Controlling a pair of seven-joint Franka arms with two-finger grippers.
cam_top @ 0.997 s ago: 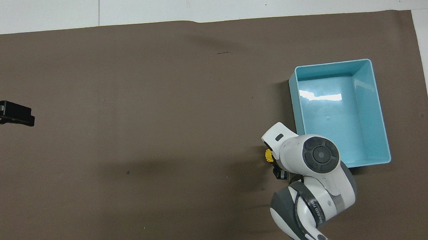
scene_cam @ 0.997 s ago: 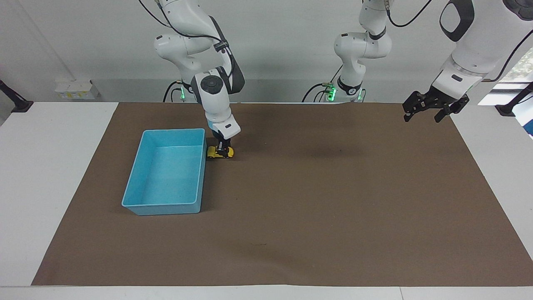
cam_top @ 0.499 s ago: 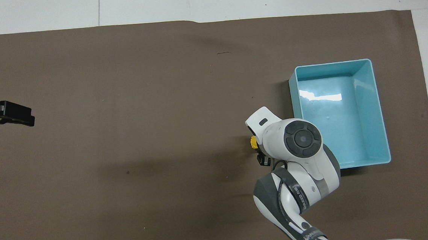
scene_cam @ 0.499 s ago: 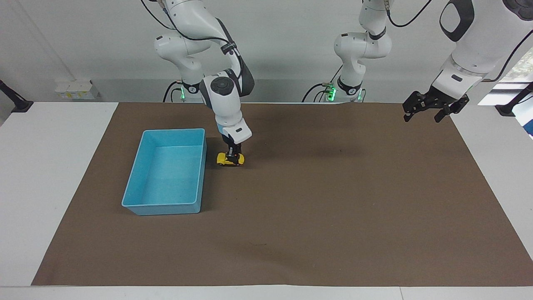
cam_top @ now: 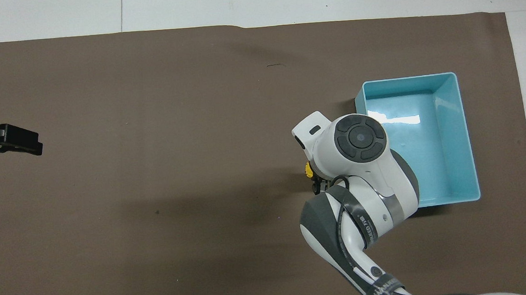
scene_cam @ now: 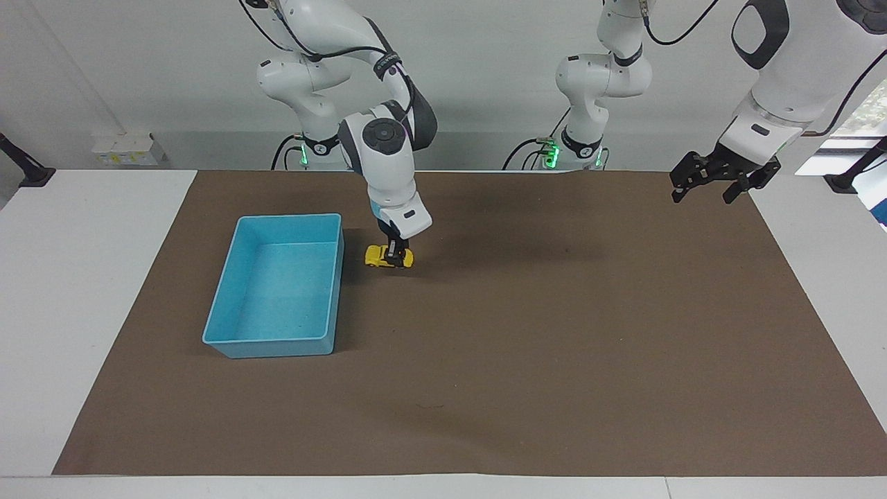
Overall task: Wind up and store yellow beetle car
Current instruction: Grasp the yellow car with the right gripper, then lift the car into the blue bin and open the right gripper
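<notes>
The yellow beetle car (scene_cam: 385, 256) is tiny and hangs above the mat beside the blue tray (scene_cam: 235, 281), toward the left arm's end of it. My right gripper (scene_cam: 395, 259) reaches straight down and is shut on the car. In the overhead view the right arm's wrist covers most of the car (cam_top: 308, 169), so only a yellow sliver shows beside the tray (cam_top: 469, 151), and the right gripper (cam_top: 316, 186) barely peeks out. My left gripper (scene_cam: 721, 184) waits open and empty in the air over the mat's edge at the left arm's end, also in the overhead view (cam_top: 10, 141).
A brown mat (scene_cam: 554, 346) covers most of the white table (scene_cam: 83, 277). The blue tray has nothing in it. A small white box (scene_cam: 126, 149) stands by the wall at the right arm's end.
My right gripper has lifted the car off the mat and away from the tray, toward the left arm's end. The wrist has turned a little. The left arm has not moved.
</notes>
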